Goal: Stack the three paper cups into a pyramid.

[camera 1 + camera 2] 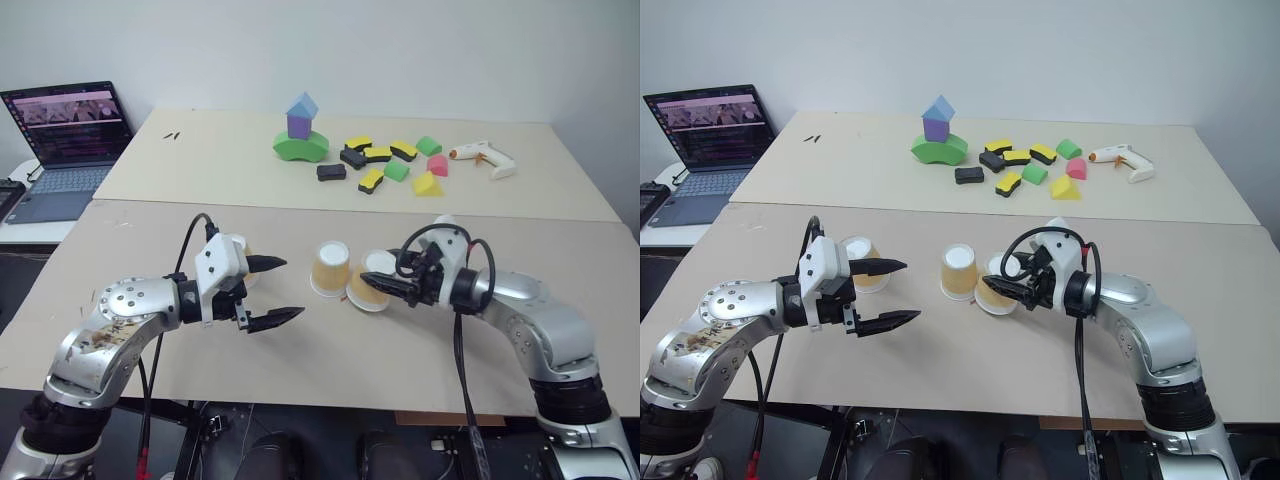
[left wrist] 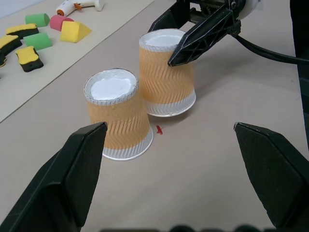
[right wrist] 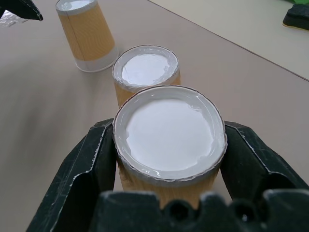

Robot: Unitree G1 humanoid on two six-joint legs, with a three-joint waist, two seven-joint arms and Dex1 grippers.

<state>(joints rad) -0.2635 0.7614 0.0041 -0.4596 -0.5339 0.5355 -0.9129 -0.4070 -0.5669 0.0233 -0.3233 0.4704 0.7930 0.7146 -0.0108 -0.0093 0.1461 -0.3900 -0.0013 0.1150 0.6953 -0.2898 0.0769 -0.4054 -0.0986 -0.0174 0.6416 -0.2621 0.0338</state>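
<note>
Right wrist view showed my right claw (image 3: 169, 159) clamped on a tan-orange paper cup (image 3: 169, 135); left claw (image 1: 275, 292) gaped wide; its neighbour cup (image 3: 145, 70) stood close enough to topple

Two pale tables (image 1: 300, 215) stand pushed together, a seam running between them. On the far one a small block tower (image 1: 301, 130) rises: a green curved base, a purple cube on it, a blue roof-shaped piece on top. Just beside it lies a loose scatter of foam blocks (image 1: 385, 165), yellow-and-black ones, green ones, a pink one and a yellow wedge. Near those, toward the table's far right edge, rests a white glue gun (image 1: 482, 157) with an orange tip. Off to the left, on a separate lower surface, an open laptop (image 1: 62, 145) shows a lit screen
</note>
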